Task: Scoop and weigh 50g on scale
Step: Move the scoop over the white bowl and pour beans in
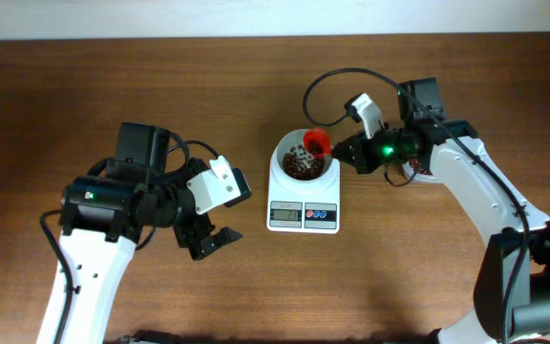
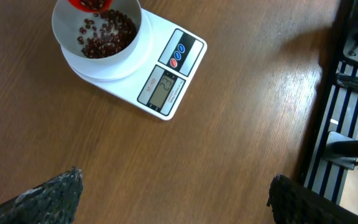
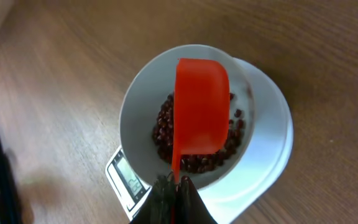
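Observation:
The white scale point(image 1: 303, 203) stands mid-table with a round white bowl point(image 1: 303, 162) of red beans on top; its display point(image 2: 162, 88) and red and blue buttons point(image 2: 177, 55) face the front. My right gripper point(image 3: 174, 186) is shut on the thin handle of a red scoop point(image 3: 199, 106), which is tipped above the beans in the bowl point(image 3: 185, 118). The scoop point(image 1: 316, 142) hangs over the bowl's far right side. My left gripper point(image 1: 213, 241) stands open over bare wood, left of the scale, with nothing between its fingers point(image 2: 51, 196).
A container with beans point(image 1: 416, 170) lies partly hidden under the right arm, right of the scale. The table's right edge and a dark metal frame point(image 2: 347, 112) show in the left wrist view.

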`<state>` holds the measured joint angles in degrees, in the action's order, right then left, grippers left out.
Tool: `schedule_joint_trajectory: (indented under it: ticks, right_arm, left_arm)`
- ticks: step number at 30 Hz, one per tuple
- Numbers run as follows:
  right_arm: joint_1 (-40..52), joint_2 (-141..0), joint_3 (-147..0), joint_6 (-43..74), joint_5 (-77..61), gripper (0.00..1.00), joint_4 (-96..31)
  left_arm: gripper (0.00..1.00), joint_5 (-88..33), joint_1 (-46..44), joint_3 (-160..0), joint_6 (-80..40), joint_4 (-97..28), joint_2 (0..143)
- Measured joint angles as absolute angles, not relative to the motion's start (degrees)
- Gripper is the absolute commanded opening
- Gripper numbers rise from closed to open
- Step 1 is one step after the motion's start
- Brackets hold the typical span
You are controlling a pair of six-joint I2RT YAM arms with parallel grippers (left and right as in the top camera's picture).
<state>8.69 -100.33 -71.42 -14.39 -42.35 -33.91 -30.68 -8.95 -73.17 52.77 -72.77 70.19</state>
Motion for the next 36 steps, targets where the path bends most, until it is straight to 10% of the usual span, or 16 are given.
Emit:
schedule_joint_trajectory:
  ticks: [25, 36]
  right_arm:
    - [10.59, -99.15, -71.42, -19.81, -44.27, 0.04, -37.5]
    - [21.21, -95.46, -72.99, -17.78, -18.81, 0.04, -38.72]
  left_arm:
    - [0.99, -30.68, -8.95, -73.17, 52.77, -72.77, 70.19]
    - [0.99, -30.68, -8.95, -73.17, 52.77, -72.77, 70.19]
